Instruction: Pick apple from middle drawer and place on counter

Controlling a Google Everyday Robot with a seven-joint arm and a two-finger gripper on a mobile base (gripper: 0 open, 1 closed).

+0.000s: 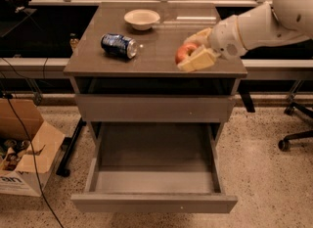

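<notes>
Counter (156,51) mid-frame: my pincer (194,52) grips apple (184,52) near its lower-right edge; releasing here risks a roll-off into open middle drawer (154,203).

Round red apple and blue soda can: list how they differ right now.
The round red apple is clamped in the cream two-finger gripper; the blue soda can lies free on its side. The apple is at the front right of the glossy grey-brown counter; the can sits left of centre. Only the can is at counter height.
</notes>
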